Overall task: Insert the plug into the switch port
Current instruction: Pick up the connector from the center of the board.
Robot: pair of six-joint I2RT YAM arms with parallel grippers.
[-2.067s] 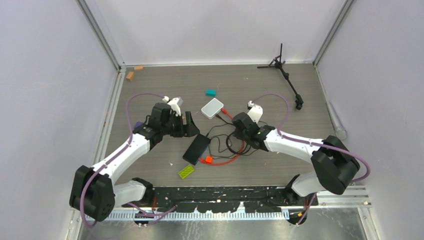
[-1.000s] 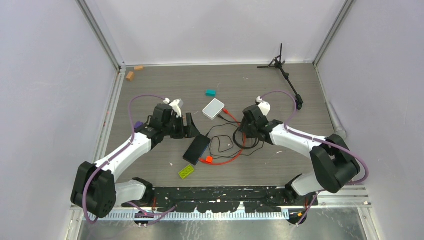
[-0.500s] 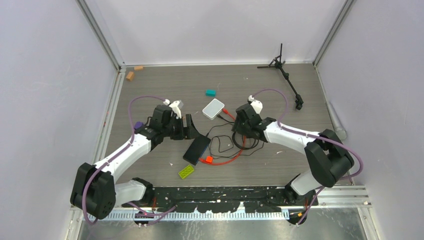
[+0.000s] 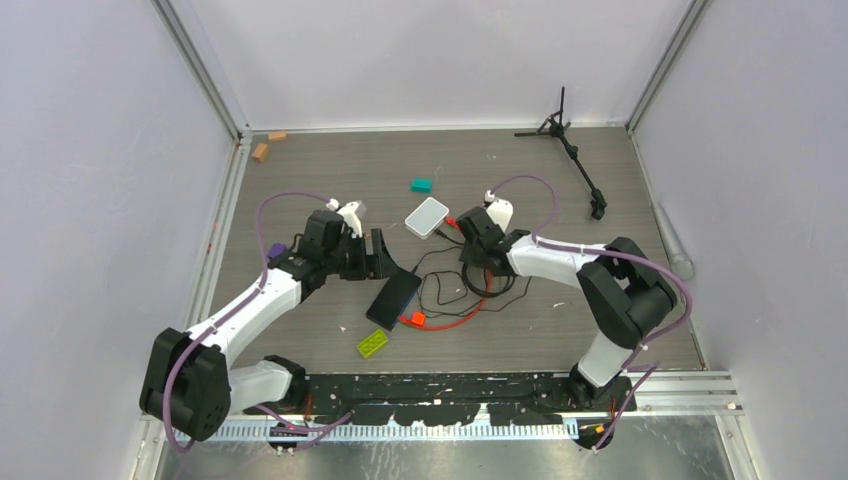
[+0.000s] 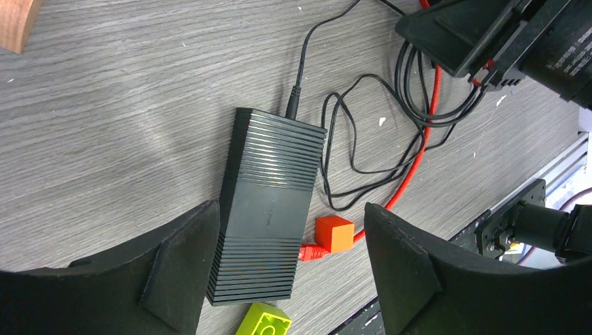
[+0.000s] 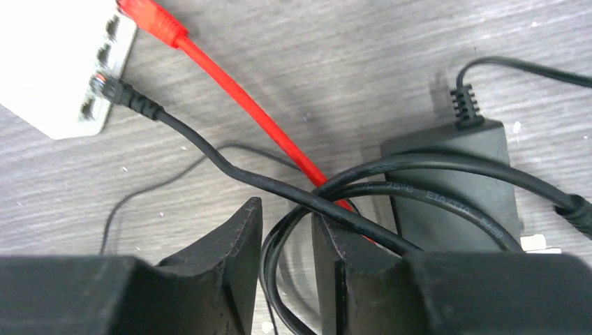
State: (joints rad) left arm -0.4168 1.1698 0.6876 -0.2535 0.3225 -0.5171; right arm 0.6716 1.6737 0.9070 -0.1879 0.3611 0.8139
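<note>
The white switch [image 4: 426,216] lies mid-table, its port side [image 6: 105,63] facing my right gripper. One plug [image 6: 150,17] of the red cable [image 6: 265,132] lies against that side; whether it sits in a port I cannot tell. The other red plug [image 5: 312,252] rests beside an orange cube [image 5: 334,233]. My left gripper [image 5: 292,230] hangs open above the black power brick [image 5: 269,202]. My right gripper [image 6: 286,213] stands just right of the switch [image 4: 468,258], its jaws a narrow gap apart, a black cable loop [image 6: 276,258] passing loosely between them.
A black plug [image 6: 112,87] sits at a switch port. A small black adapter [image 6: 454,181] lies beside my right gripper. A green brick [image 4: 372,343], a teal block [image 4: 421,185], brown blocks [image 4: 261,151] and a black tripod [image 4: 575,150] lie around.
My right gripper has moved left and toward the switch, and its jaws have widened slightly. The left arm has stayed still.
</note>
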